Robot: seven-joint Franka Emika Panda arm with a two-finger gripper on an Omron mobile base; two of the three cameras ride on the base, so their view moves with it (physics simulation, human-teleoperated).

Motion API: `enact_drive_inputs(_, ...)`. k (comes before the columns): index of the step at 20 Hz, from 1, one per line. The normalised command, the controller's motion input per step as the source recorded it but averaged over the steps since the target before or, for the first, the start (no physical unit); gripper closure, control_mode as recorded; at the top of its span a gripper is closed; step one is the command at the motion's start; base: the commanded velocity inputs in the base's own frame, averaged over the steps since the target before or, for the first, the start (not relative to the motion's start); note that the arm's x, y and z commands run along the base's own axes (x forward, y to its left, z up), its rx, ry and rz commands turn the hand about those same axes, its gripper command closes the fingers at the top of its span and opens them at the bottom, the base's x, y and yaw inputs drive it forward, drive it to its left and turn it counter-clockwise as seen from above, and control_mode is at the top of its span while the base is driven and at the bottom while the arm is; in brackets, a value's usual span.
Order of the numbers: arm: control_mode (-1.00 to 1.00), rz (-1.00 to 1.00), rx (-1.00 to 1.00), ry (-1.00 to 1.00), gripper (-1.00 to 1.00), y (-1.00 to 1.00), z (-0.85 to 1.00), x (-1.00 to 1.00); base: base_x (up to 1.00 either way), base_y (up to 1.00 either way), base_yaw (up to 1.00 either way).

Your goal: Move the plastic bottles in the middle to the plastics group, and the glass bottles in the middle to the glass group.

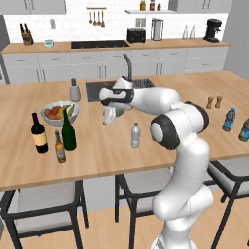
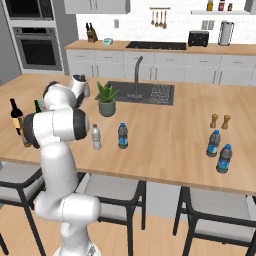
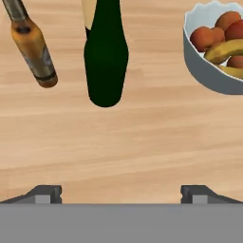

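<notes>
Wooden island counter (image 1: 29, 165) with inset sink (image 2: 150, 93), dark-framed grey-cushioned stools (image 1: 44, 202) below, white tiled back wall (image 1: 73, 14), grey cabinets (image 1: 58, 65), wall oven (image 2: 39, 47), light wood floor (image 1: 107, 228).

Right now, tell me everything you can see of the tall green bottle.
The green bottle is dark, glossy glass with a broad body, a long thin neck and no label. It stands upright on the wooden counter, between the fruit bowl and the small brown bottle, close to the black wine bottle. Nothing grips it; the open end effector is clear of it.
</notes>
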Motion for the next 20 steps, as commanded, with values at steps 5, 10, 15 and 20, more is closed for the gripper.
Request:
enact_drive_inputs(5, -1.0, -0.49, -0.12, 0.01, -1.0, -0.7, -0.13, -0.12, 0.0, 0.0, 0.0)
enact_drive_inputs(10, -1.0, -0.52, -0.16, 0.15, -1.0, -0.47, 0.39, 0.09, 0.0, 0.0, 0.0)
enact_drive_inputs(15, -1.0, -0.55, -0.09, 0.45, -1.0, -0.48, 0.67, 0.31, 0.0, 0.0, 0.0)
enact_drive_inputs(20, -1.0, -0.24, 0.01, 0.38, -1.0, -0.46, -0.13, 0.17, 0.0, 0.0, 0.0)
